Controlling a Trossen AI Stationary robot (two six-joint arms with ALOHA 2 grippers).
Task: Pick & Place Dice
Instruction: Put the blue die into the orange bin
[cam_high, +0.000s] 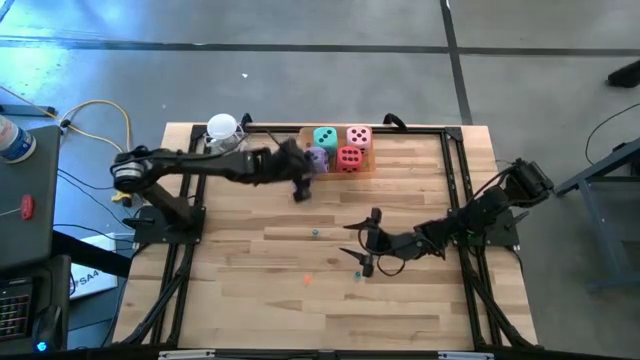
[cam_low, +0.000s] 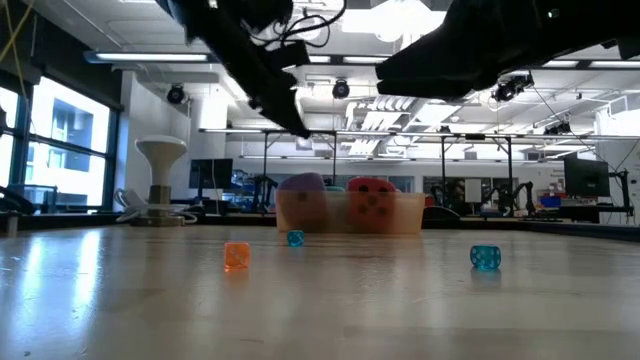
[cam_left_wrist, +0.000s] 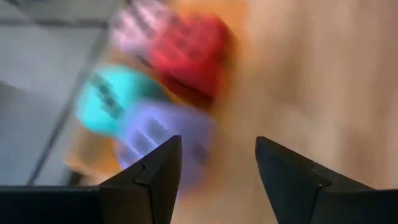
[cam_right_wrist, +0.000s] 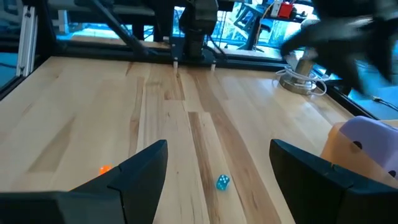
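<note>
1. All four big dice sit in the tray (cam_high: 366, 165): teal die (cam_high: 325, 137), pink die (cam_high: 359, 137), purple die (cam_high: 317, 158), red die (cam_high: 349, 158).
2. The left gripper (cam_high: 299, 190), fingers spread and empty, hangs just beside the tray; likely next it must centre over a small die on the table.
3. The right gripper (cam_high: 366, 240) waits mid-table, fingers wide.

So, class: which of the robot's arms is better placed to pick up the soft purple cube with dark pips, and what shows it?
Left, probably. The left claw hovers open beside the soft purple cube in the tan tray. The right claw sits open mid-table, farther away.
</note>
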